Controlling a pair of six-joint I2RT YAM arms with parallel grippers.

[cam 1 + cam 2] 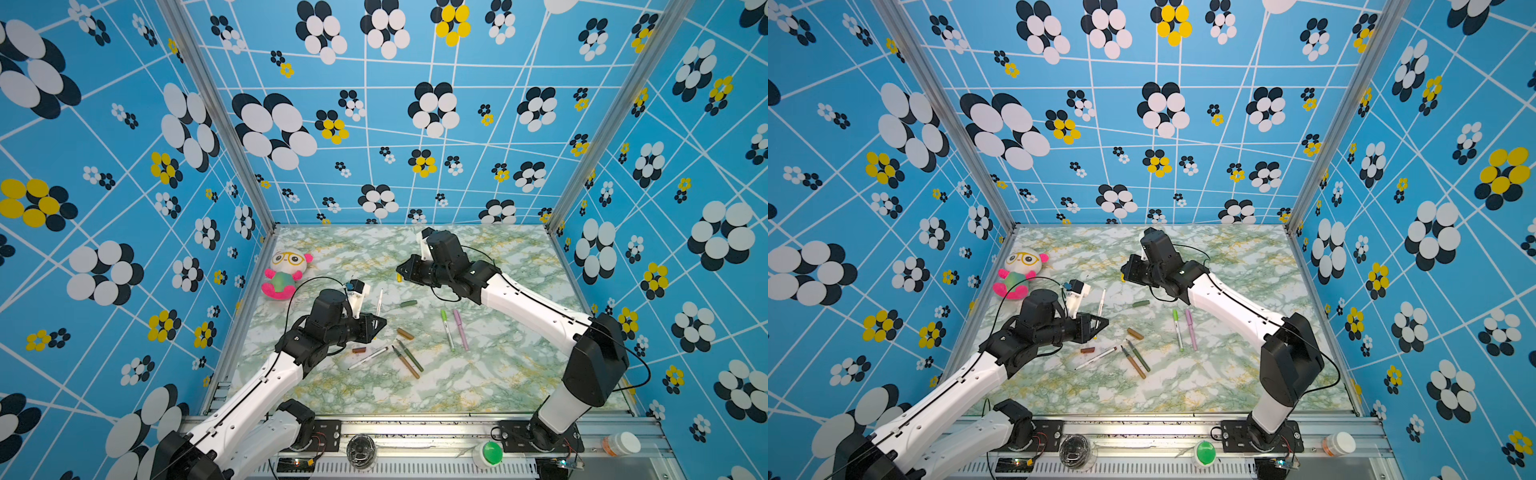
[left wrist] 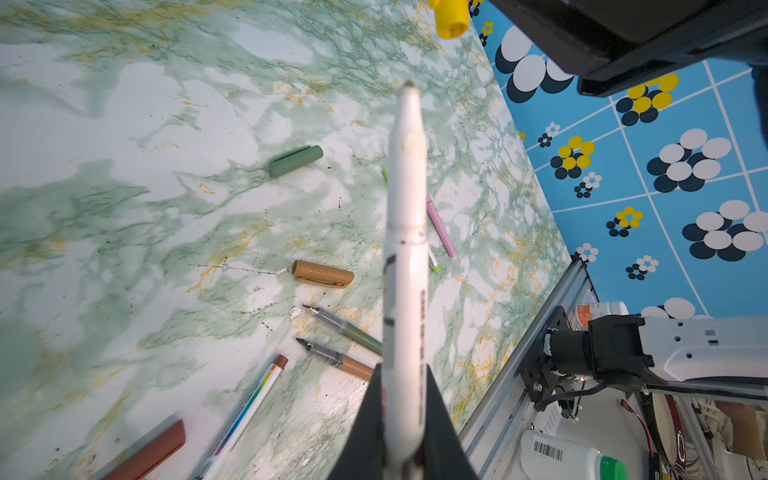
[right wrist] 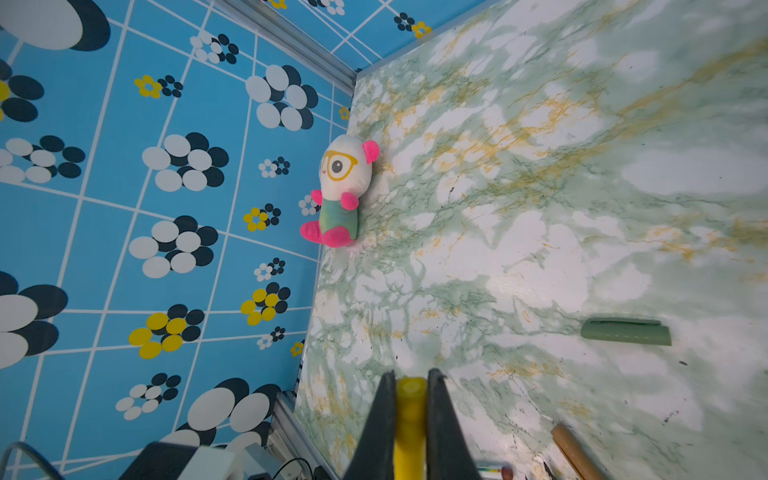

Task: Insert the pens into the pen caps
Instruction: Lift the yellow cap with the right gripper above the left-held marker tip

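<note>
Left gripper (image 1: 379, 322) clamps white pen (image 2: 406, 249), my right gripper (image 3: 411, 375) yellow cap (image 3: 410, 419) at one o'clock; light-green pen (image 1: 447, 331) and pink pen (image 1: 461, 329) look capped, four to go.

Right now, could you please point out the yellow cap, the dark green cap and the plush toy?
yellow cap (image 3: 410, 415): right wrist view, middle of its visible barrel.
dark green cap (image 2: 296, 161): left wrist view, mid-body.
plush toy (image 1: 289, 259): in a top view, its face.
</note>
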